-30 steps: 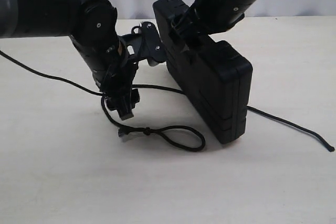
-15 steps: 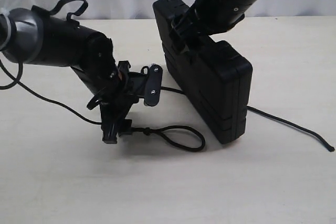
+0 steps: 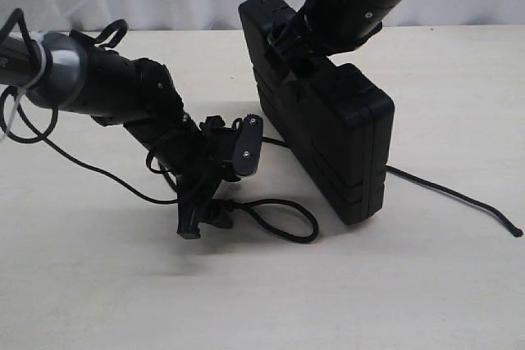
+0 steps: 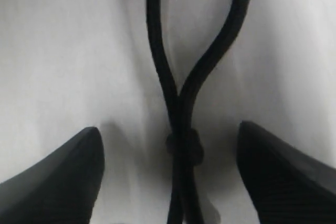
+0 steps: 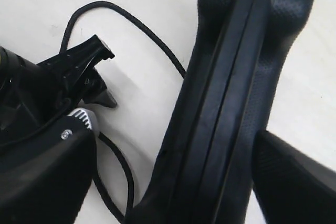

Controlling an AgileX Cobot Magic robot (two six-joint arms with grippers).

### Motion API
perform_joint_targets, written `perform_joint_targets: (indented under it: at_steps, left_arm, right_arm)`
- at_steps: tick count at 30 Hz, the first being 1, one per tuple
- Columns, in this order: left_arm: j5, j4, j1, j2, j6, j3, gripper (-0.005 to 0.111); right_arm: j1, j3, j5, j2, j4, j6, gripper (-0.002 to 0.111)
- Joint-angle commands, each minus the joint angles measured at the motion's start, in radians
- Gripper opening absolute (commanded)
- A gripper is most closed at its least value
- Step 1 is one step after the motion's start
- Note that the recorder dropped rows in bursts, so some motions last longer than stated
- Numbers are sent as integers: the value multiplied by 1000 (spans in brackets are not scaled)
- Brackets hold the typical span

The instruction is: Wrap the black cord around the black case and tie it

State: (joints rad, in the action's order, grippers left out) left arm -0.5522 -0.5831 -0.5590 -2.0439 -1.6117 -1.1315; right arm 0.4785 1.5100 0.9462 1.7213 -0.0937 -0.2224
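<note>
1. Exterior view: the black case [image 3: 328, 129] stands on edge on the counter [image 3: 344, 301]. The black cord [image 3: 289, 220] emerges from both sides of the case. Its loop lies just beside the case, at the left gripper [image 3: 220, 186].
2. Left wrist view: jaws apart, with the knot [image 4: 184, 148] centred between them. The cord's axis runs straight ahead.
3. Right wrist view: the right gripper [image 5: 170, 182] sits astride the case, jaws apart and unclamped.

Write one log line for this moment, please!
left gripper: open, straddling knot in cord on table | right gripper: over case standing on edge, grip unclear | wrap: not yet done
</note>
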Motion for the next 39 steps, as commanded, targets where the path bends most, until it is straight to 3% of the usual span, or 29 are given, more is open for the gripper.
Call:
perform_joint_targets:
  at_steps: [1, 7, 8, 11, 19, 30, 36, 39]
  left_arm:
    - [44, -5, -1, -45, -14, 2, 58]
    - [4, 44, -1, -48, -10, 2, 4]
    - [-11, 65, -1, -48, -8, 2, 0]
    - [-29, 154, -1, -41, 88, 2, 0]
    - [44, 460, 1, 58, 652, 2, 0]
    - [95, 477, 8, 176, 808, 2, 0]
    - [91, 459, 59, 182, 889, 2, 0]
    - [95, 373, 87, 182, 884, 2, 0]
  right_arm:
    - [1, -4, 6, 0, -3, -2, 76]
    - [1, -4, 6, 0, -3, -2, 76]
    - [1, -4, 6, 0, -3, -2, 76]
    - [1, -4, 8, 0, -3, -2, 76]
    - [1, -4, 8, 0, -3, -2, 76]
    - [1, -4, 8, 0, -3, -2, 76]
    - [1, -4, 8, 0, -3, -2, 76]
    - [1, -4, 8, 0, -3, -2, 76]
